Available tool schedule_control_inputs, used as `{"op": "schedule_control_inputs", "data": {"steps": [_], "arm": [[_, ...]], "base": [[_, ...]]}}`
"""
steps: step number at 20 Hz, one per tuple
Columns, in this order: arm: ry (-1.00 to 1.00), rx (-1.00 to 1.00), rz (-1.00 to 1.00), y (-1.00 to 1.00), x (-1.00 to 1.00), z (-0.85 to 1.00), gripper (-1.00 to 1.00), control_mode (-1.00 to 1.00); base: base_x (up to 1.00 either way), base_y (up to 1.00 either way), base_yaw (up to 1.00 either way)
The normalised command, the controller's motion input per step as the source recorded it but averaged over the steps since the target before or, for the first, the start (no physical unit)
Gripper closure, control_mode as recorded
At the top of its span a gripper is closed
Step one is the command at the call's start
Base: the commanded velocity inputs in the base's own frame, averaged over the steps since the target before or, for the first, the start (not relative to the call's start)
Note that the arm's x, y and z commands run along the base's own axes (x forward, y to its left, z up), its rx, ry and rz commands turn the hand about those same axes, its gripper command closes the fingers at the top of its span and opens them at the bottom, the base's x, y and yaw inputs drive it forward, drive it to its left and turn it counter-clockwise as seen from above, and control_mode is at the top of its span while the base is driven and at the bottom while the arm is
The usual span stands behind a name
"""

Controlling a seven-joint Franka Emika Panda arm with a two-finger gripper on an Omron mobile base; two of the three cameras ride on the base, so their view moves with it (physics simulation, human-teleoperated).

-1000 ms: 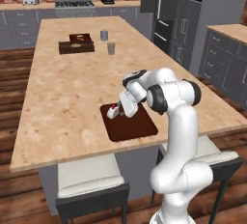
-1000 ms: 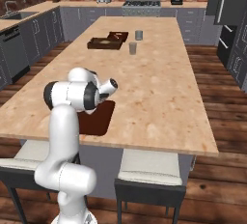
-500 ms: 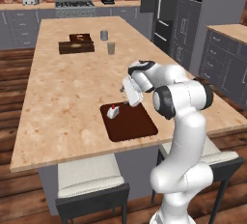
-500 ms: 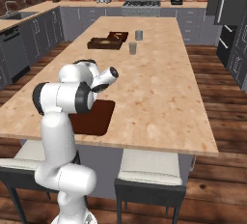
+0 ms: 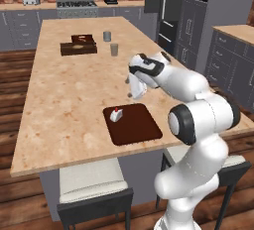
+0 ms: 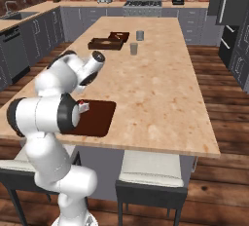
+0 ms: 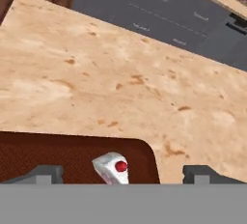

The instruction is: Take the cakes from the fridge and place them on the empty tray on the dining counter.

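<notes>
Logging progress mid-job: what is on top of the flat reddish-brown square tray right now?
One small white cake slice with a red berry top sits near a corner of the flat reddish-brown tray. No chocolate wedge appears there. In the right base view the arm covers part of the tray.

Even, bright, diffuse lighting is rendered throughout; no glare is seen. Only a faint shadow, perhaps, is cast on the dining counter. Textures are rendered softly, slightly blurred.
</notes>
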Motion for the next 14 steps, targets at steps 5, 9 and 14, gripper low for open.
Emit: {"op": "schedule_control_inputs", "data": {"steps": [5, 9, 14], "arm": [[0.25, -0.11, -0.4, 0.01, -0.43, 0.7, -1.0, -1.0], [0.34, -0.06, -0.51, 0.0, -0.34, 0.41, -1.0, -1.0], [0.33, -0.03, -0.55, 0.0, -0.16, 0.09, -1.0, -1.0]], "base": [[0.0, 0.0, 0.0], [0.0, 0.0, 0.0], [0.0, 0.0, 0.0]]}}
